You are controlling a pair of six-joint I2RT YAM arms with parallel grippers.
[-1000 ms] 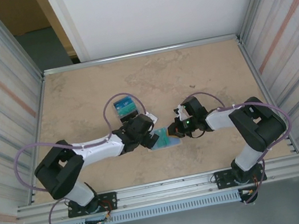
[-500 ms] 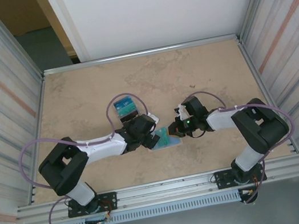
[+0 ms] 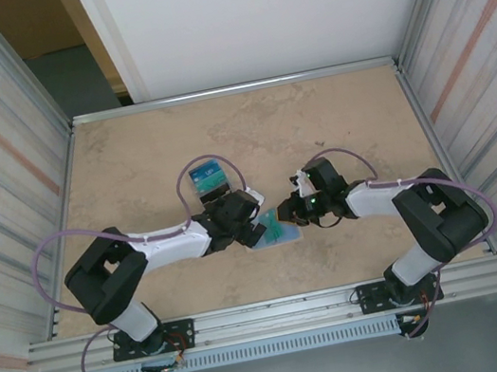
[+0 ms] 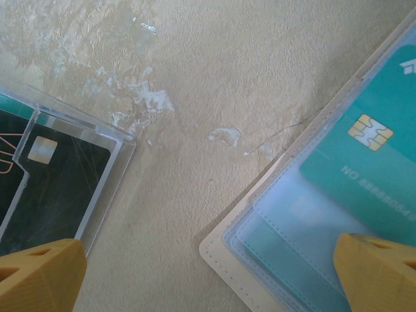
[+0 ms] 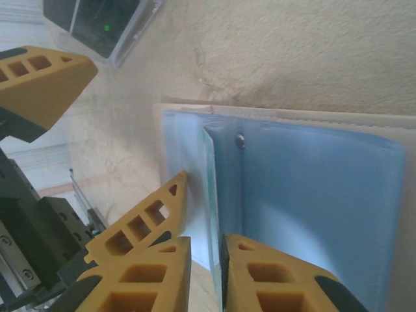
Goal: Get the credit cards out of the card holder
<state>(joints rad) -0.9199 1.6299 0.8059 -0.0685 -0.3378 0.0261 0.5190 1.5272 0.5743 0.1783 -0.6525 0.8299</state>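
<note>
Top external: we see the card holder open, unmoved. Left of it, the left hand gapes empty; right of it, the right hand, earlier shut, parts slightly, grip unclear.

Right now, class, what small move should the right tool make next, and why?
Probably close the right tool on the thin pale edge standing in its narrow gap, ready to ease it outward: the card holder lies open, and a teal card sits in its sleeve.
</note>
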